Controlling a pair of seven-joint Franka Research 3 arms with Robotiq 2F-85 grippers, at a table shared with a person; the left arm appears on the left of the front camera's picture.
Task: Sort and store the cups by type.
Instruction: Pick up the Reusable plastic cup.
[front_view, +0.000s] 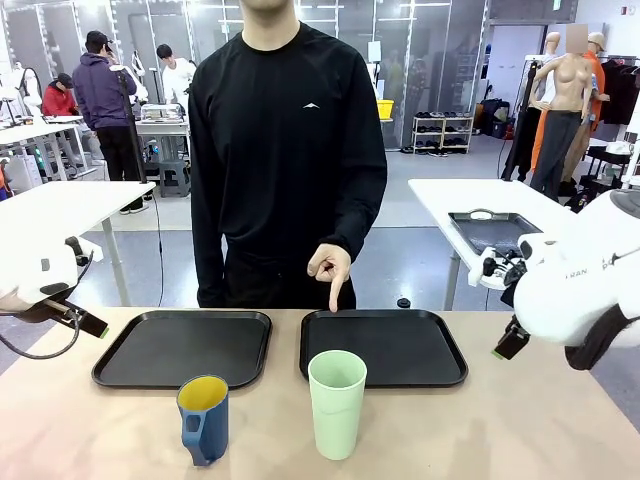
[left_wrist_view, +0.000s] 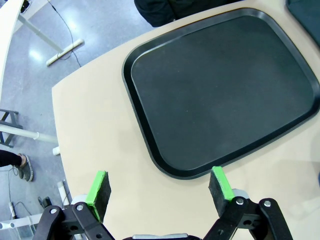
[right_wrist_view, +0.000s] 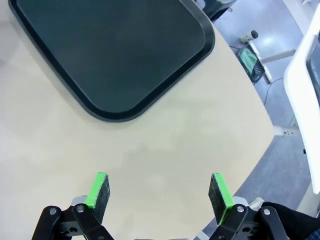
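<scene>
While the left tool (left_wrist_view: 159, 186) and right tool (right_wrist_view: 159, 189) hover spread apart, the tall mint-green plastic tumbler (front_view: 337, 402) and blue yellow-lined handled mug (front_view: 204, 418) stand upright, side by side, on the beige table (front_view: 500, 430).

A robotics lab hall: white worktables (front_view: 470, 195), a shelving rack (front_view: 443, 131), people (front_view: 108, 95) farther back.

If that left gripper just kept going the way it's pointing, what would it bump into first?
Most likely the bare table, just short of the near rim of the black tray. The left gripper is open and empty. Depth is hard to judge, so it might catch that rim instead.
</scene>
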